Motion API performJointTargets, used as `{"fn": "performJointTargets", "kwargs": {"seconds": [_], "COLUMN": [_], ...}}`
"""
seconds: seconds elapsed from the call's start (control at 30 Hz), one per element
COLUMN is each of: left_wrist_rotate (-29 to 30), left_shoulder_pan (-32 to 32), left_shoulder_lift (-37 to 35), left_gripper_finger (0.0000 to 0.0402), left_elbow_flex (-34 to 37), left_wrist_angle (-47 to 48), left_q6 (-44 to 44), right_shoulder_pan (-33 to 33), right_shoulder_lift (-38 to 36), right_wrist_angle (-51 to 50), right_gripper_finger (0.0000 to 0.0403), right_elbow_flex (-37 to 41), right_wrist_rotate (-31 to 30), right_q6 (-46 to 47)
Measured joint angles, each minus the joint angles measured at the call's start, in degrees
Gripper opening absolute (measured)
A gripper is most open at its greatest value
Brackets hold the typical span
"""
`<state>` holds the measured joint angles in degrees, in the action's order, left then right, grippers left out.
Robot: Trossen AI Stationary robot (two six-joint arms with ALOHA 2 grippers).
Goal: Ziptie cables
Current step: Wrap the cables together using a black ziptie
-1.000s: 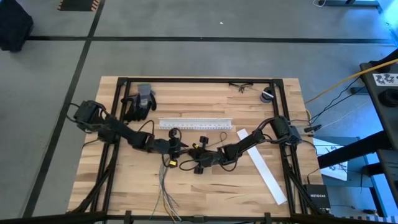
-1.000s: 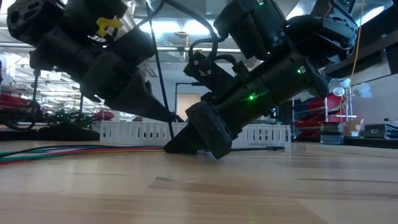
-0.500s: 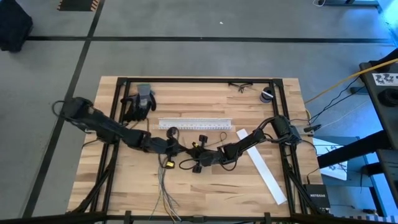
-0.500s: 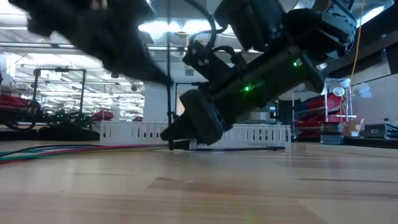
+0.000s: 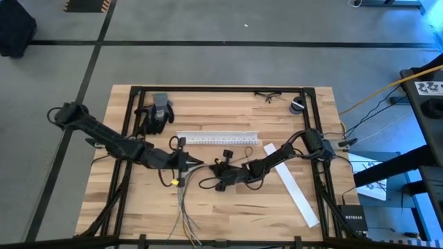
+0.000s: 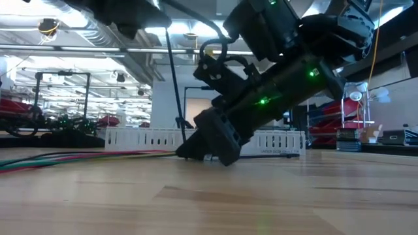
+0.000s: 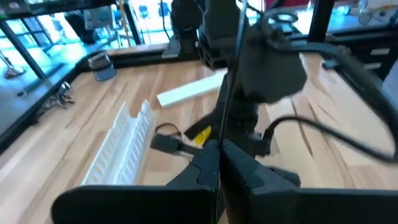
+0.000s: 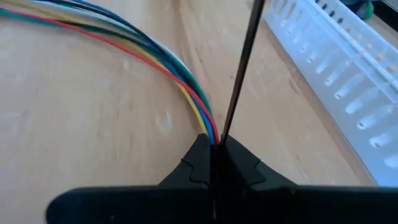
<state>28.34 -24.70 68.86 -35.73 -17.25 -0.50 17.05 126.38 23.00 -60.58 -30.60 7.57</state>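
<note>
The cables (image 5: pixel 183 211) are a bundle of coloured wires lying on the wooden table. They run from the near edge to my right gripper (image 5: pixel 209 182), which is shut on them near the table's middle (image 8: pixel 214 144). A thin black ziptie (image 8: pixel 242 62) rises from that same spot. It stands steep in the low view as the ziptie (image 6: pixel 175 78) and reaches my left gripper (image 5: pixel 198 163). That gripper is raised above the table, left of the right one, and is shut on the strip (image 7: pixel 219 152). My left gripper pinches the ziptie's free tail (image 7: pixel 222 140) between its two shut fingers, which lie across the strip. The gripper comes nearly level from the table's left. The strip runs straight from the fingers down to the right gripper, clear of the table. My right gripper pinches the cable bundle (image 8: pixel 208 127) between its shut fingers, at the place where the ziptie starts. It comes slanting down from the table's right. The fingertips (image 6: pixel 186 151) are at the tabletop, and the rest of the cables lie slack on the wood.
A white slotted channel (image 5: pixel 218 137) lies just beyond the grippers. A flat white strip (image 5: pixel 291 183) lies to the right. Dark gloves (image 5: pixel 156 114), glasses (image 5: pixel 268 97) and a small roll (image 5: pixel 297 106) lie near the far edge. Bare wood shows at the near left and near right.
My left gripper has risen and drawn back toward the table's left edge, and its arm has stretched out behind it. The ziptie's tail still stands steep and straight. My right gripper and the cables have stayed on the table.
</note>
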Motion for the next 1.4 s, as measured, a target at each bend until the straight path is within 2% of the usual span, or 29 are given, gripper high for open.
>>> {"fn": "performJointTargets", "kwargs": {"seconds": [0.2,0.27,0.43,0.67,0.77,0.87,1.03,1.17,1.27,1.4], "left_wrist_rotate": [2.1,2.1,1.7,1.9,1.6,1.9,1.7,1.5,1.3,1.2], "left_shoulder_pan": [-1.5,-1.5,-0.8,-1.5,-2.5,-3.4,-4.5,-5.4,-5.7,-5.7], "left_shoulder_lift": [-0.7,-0.7,-1.6,-3.7,-3.6,-3.0,0.8,6.0,11.0,18.5], "left_gripper_finger": [0.0,0.0002,0.0033,0.0115,0.0134,0.0142,0.0143,0.0143,0.0143,0.0143], "left_elbow_flex": [0.0,-0.1,-1.0,-3.4,-3.2,-3.3,-0.7,1.6,2.4,2.5], "left_wrist_angle": [-2.4,-3.0,4.6,24.0,30.7,33.3,29.5,23.2,17.3,12.8], "left_q6": [-3.9,-2.1,8.2,18.9,23.7,28.8,34.6,37.9,39.6,40.5], "right_shoulder_pan": [-0.2,-0.2,-0.3,0.1,0.2,0.2,0.2,0.2,0.2,0.2], "right_shoulder_lift": [1.0,1.1,0.5,-7.2,-13.8,-20.8,-32.4,-35.1,-35.0,-34.2], "right_wrist_angle": [0.9,2.2,4.4,-0.4,-4.5,-14.1,-33.2,-46.1,-47.4,-43.8], "right_gripper_finger": [0.0015,0.0015,0.0025,0.0134,0.0178,0.0205,0.022,0.0218,0.0214,0.0209], "right_elbow_flex": [-0.1,-0.1,0.2,0.8,0.4,0.5,0.3,1.2,5.3,13.3], "right_wrist_rotate": [-1.1,-0.9,-0.8,-0.9,-1.2,0.8,6.0,8.1,8.2,7.4], "right_q6": [1.4,1.3,1.2,-0.4,-0.7,-0.5,3.6,5.4,5.5,4.9]}}
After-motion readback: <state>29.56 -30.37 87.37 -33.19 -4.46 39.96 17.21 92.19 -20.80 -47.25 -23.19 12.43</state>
